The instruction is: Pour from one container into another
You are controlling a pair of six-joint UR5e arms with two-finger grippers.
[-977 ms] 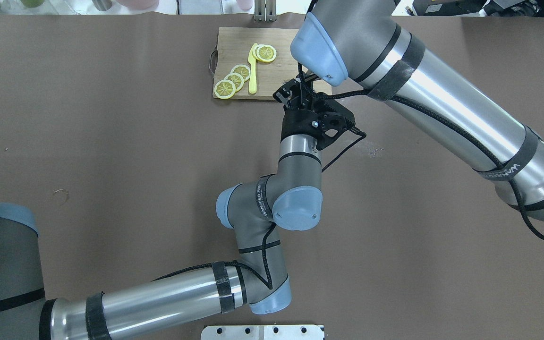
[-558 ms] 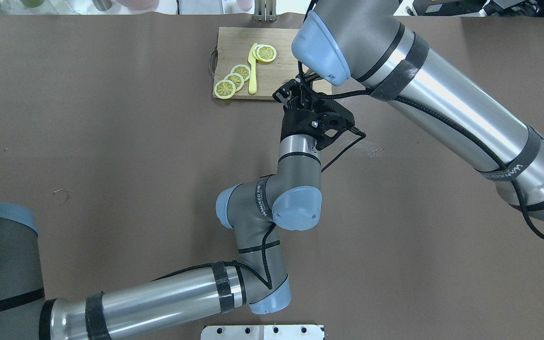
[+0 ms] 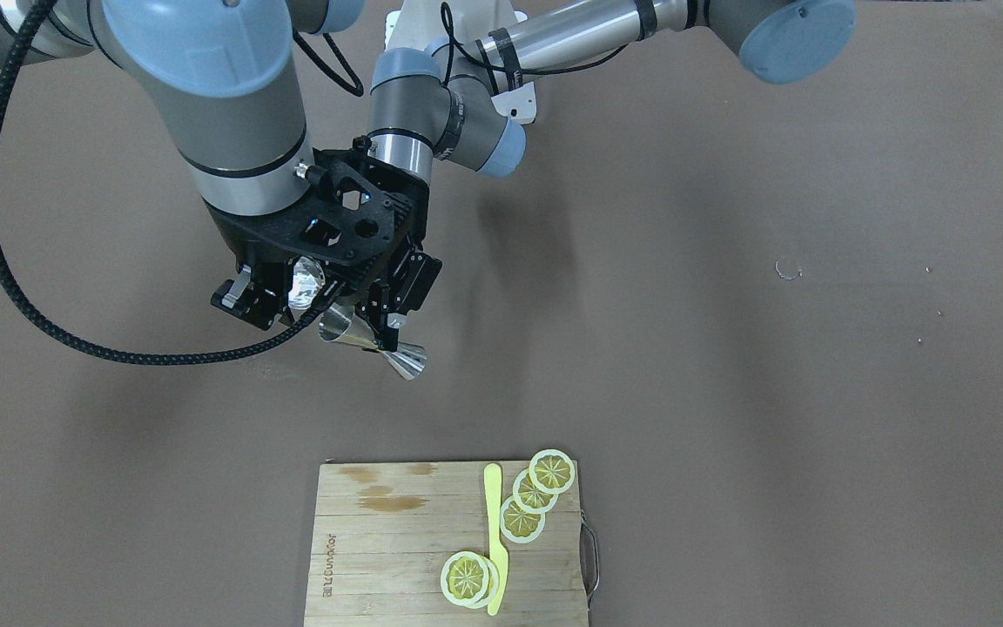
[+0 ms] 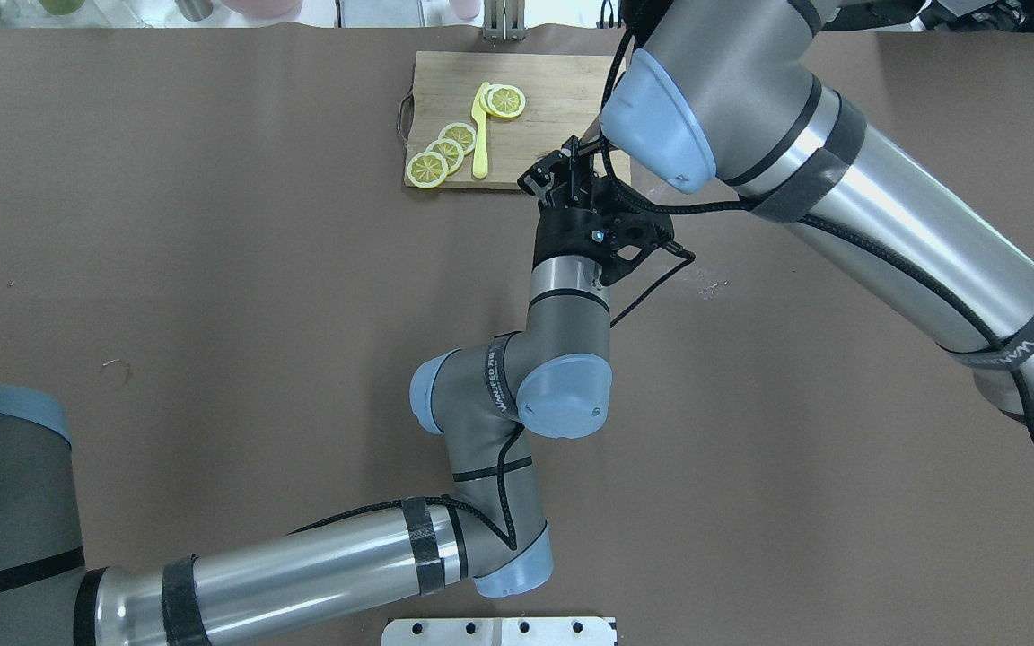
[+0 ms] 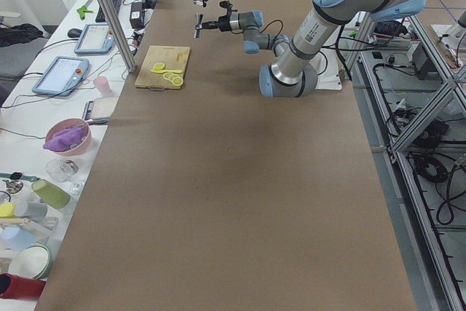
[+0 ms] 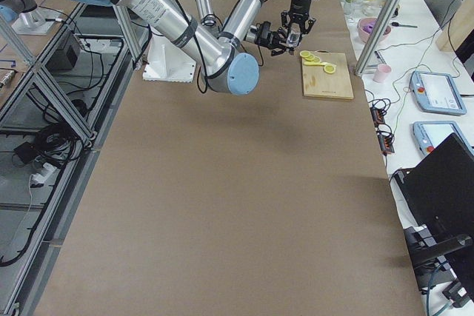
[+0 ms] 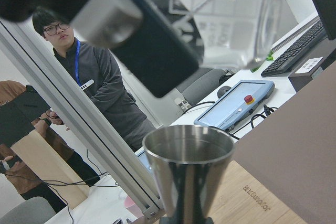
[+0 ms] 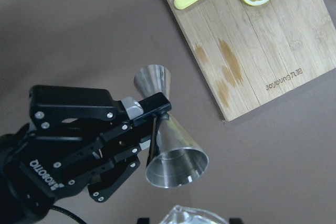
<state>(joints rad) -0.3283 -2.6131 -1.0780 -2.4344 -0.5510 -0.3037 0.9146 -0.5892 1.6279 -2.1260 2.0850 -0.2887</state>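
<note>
- While tilted in the air, the jigger (image 8: 176,153) is clamped at its waist between the fingers of the left gripper (image 8: 156,115).
- It is held above the table (image 4: 212,269), just off the corner of the board (image 4: 445,90) nearest the robot.
- The glass (image 8: 195,215) is gripped between the fingers of the right gripper (image 3: 303,292). It is held close to the jigger's wider mouth, but whether the two touch cannot be told.
- From the left wrist, the jigger's wider mouth is seen pointing towards the glass, which fills the top of that view.
- The board is placed by the table's far edge, about midway along it.
- Five lemon slices (image 4: 445,152) and a yellow knife (image 4: 479,135) are laid on the board, towards the robot's left.
- Two people (image 7: 100,87) are seen beyond the table from the left wrist.
</note>
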